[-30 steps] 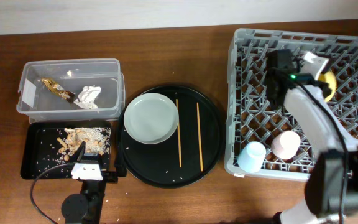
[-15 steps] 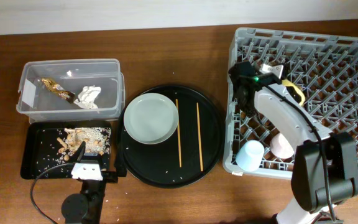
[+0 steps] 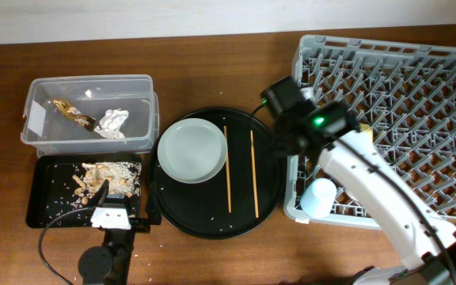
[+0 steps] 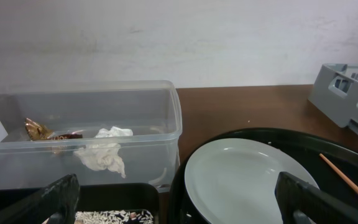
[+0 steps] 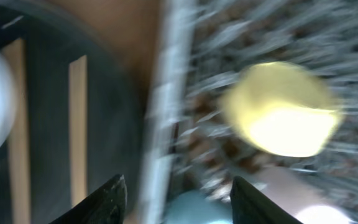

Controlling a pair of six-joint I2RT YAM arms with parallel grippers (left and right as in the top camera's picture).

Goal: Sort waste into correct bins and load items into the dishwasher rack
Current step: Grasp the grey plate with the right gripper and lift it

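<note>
while right end effector (image 5: pixel 182 200) gapes, chopsticks (image 5: pixel 78 124) just beside

Right arm (image 3: pixel 362 170): we log it stretched diagonally over the dishwasher rack (image 3: pixel 386 46) to its left wall. Right gripper (image 5: pixel 182 199): fingers parted, holding nothing. Left gripper (image 4: pixel 176 183): well left of the rack, fingers wide apart.

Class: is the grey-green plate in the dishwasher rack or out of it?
Out. The plate lies flat on the round black tray, left of the rack.
</note>
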